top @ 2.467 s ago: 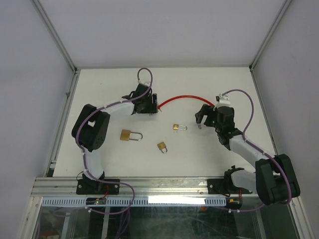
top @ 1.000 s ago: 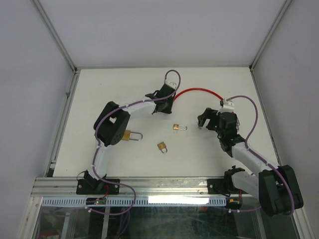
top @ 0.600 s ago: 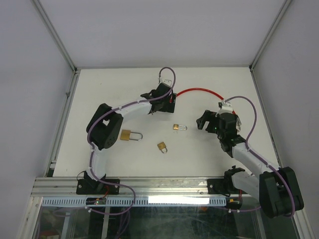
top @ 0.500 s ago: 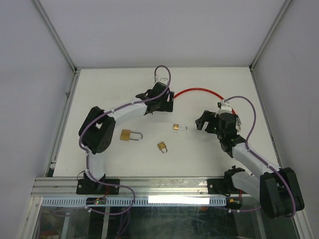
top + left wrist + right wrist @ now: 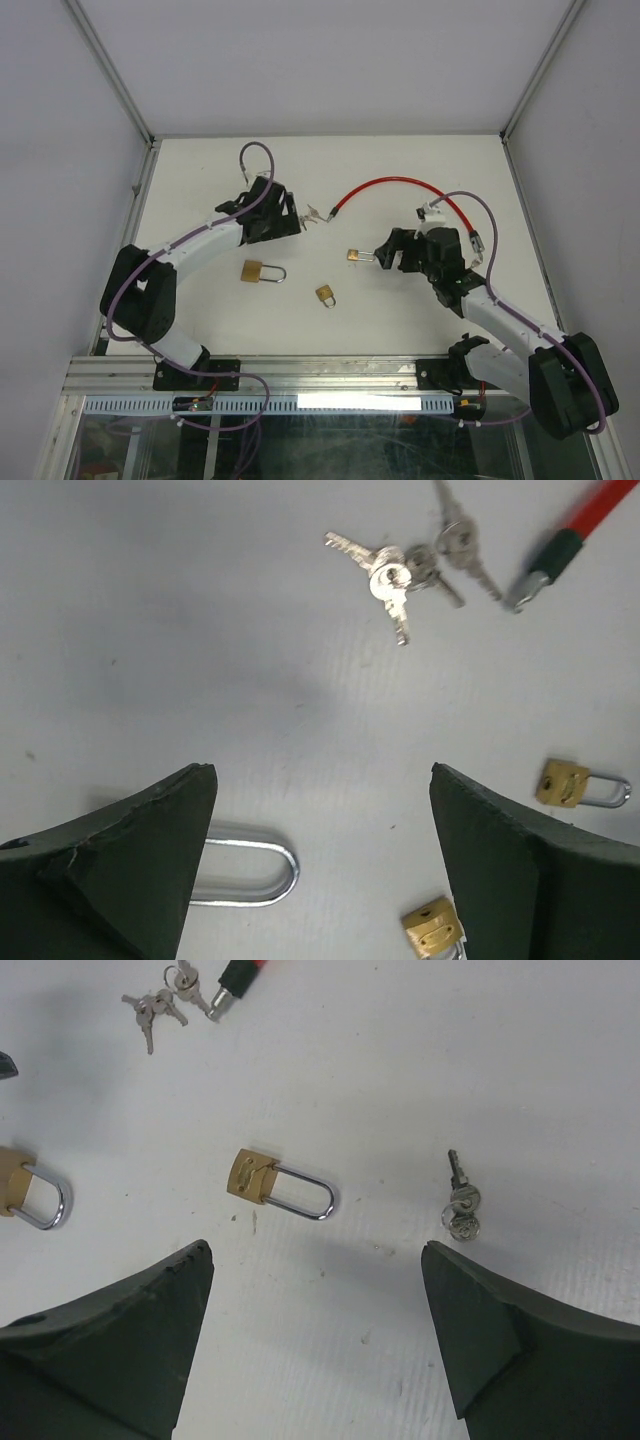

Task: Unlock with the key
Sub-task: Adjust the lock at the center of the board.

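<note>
While both pairs of jaws stand spread and empty, the left gripper (image 5: pixel 320 800) hangs near the key bunch (image 5: pixel 395 572), which lies loose beside the end of the red cable (image 5: pixel 598 510). The right gripper (image 5: pixel 315 1260) hovers over a small padlock (image 5: pixel 278 1182), with a small bunch of keys near it. Judged step: fetch a key. Take it by the bow, leave the blade free, and pin the lock body so the keyway faces out. No keyway shows, so you cannot tell which key fits which lock. The big padlock (image 5: pixel 262 271) is cut off in both wrist views.
</note>
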Robot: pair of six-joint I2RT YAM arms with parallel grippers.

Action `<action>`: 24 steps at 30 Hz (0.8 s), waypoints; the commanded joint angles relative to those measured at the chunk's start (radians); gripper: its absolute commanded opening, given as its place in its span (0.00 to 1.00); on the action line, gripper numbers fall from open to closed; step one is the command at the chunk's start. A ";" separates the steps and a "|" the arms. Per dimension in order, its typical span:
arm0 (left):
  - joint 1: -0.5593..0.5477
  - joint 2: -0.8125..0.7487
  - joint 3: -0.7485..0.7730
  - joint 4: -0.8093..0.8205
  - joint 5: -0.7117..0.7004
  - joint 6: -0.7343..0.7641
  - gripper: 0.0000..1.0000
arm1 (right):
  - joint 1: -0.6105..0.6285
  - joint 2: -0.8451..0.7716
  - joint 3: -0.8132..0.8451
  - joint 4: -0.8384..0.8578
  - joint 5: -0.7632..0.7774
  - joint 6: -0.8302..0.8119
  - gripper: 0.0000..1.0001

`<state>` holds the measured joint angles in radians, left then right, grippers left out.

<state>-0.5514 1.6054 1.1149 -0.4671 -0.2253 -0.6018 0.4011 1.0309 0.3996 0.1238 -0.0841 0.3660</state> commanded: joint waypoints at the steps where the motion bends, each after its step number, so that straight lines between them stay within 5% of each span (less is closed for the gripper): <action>1: 0.065 -0.117 -0.085 -0.070 0.038 -0.048 0.91 | 0.035 -0.017 0.042 0.004 -0.014 0.008 0.88; 11: 0.249 -0.191 -0.253 -0.071 0.051 -0.128 0.99 | 0.081 -0.021 0.027 0.015 -0.017 0.012 0.88; 24: 0.205 -0.134 -0.322 -0.039 0.314 -0.143 0.97 | 0.089 -0.037 0.016 0.015 -0.022 0.010 0.88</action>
<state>-0.3069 1.4929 0.8200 -0.5392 -0.0261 -0.7189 0.4831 1.0260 0.4019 0.0994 -0.0948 0.3691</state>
